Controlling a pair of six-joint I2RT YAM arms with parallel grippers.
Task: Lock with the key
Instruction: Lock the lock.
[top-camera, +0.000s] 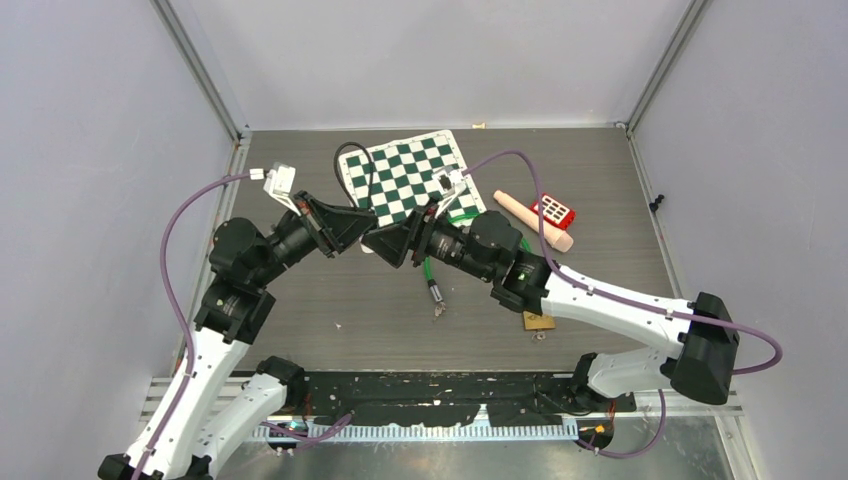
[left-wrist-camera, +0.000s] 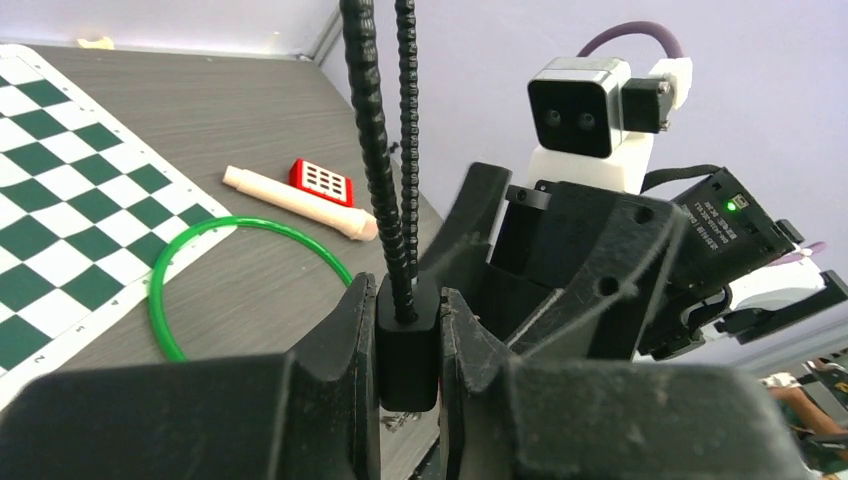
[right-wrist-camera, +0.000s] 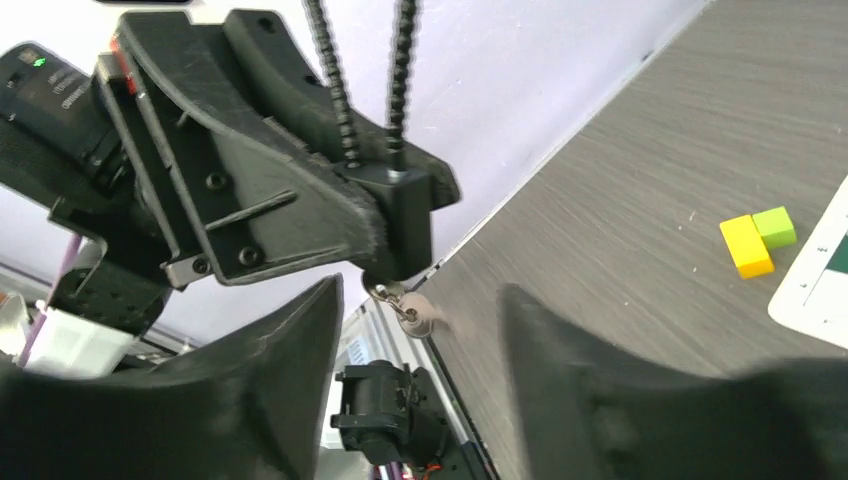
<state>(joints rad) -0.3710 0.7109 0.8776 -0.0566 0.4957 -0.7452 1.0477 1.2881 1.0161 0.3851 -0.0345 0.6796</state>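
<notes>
Left gripper (left-wrist-camera: 408, 310) clamped on black block-shaped lock body (right-wrist-camera: 405, 225); right gripper (right-wrist-camera: 420, 292) fingers apart.
A small silvery key (right-wrist-camera: 412, 312) hangs blurred beneath the lock body, between the right fingers; a black ribbed cable (left-wrist-camera: 375, 150) leaves the body's opposite end, over the grey wood-grain table (right-wrist-camera: 650, 200).

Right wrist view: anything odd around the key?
Yes. The key under the black lock body is smeared with blur, while the lock itself, clamped in the left gripper, is sharp. The right gripper stands open either side of the key, touching nothing, so the key is probably swinging loose.
</notes>
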